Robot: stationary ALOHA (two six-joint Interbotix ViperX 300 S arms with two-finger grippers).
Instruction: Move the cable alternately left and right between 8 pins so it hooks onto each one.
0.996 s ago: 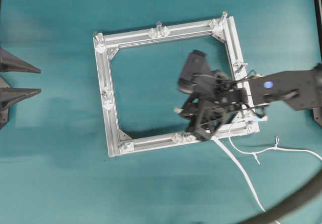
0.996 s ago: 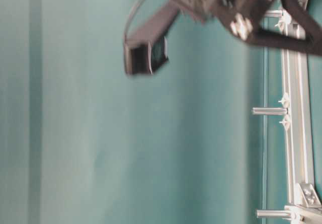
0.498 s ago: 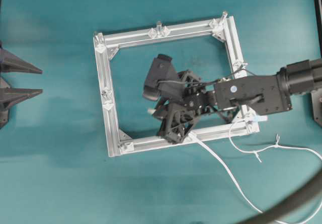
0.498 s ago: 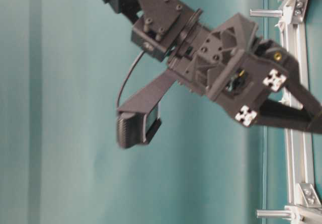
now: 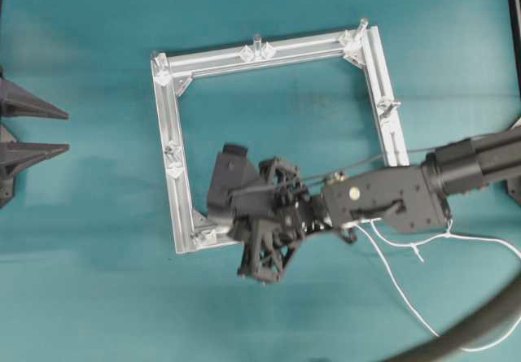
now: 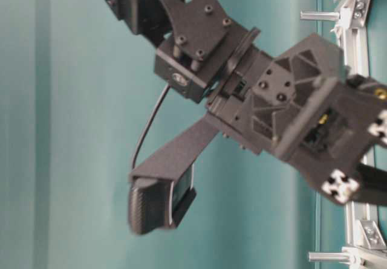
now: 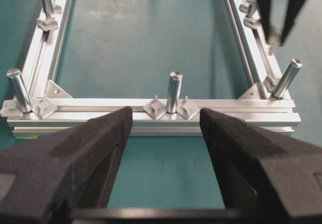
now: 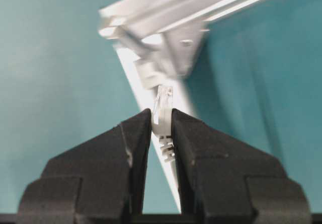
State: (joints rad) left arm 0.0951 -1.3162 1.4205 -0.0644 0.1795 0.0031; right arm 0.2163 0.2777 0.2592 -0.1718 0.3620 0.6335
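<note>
Your right pincer [image 8: 161,126] is clamped on the plug end of the cable [image 5: 391,272] — in the right wrist view the small clear plug sits pinched between the two black pads, its tip poking out toward the frame's corner bracket. From the arm, the rest of the cable trails out over the table [image 5: 98,297] to the lower right of the overhead view, loose and curling, with a knot along it near the arm.

Treat this cord as light and limp: it probably carries no shape of its own, so it follows wherever you lead the plug and only hooks a pin if you keep it taut. The plug looks like the one stiff part (and small, likely brittle plastic), so the present hold is a sensible one; squeeze no harder than needed. The knot could snag on a bracket as the slack feeds through.

Your left pincer [image 7: 166,128] stands wide apart and holds nothing, parked outside the frame [image 7: 151,118] facing a pin [image 7: 174,90] at mid-rail.
</note>
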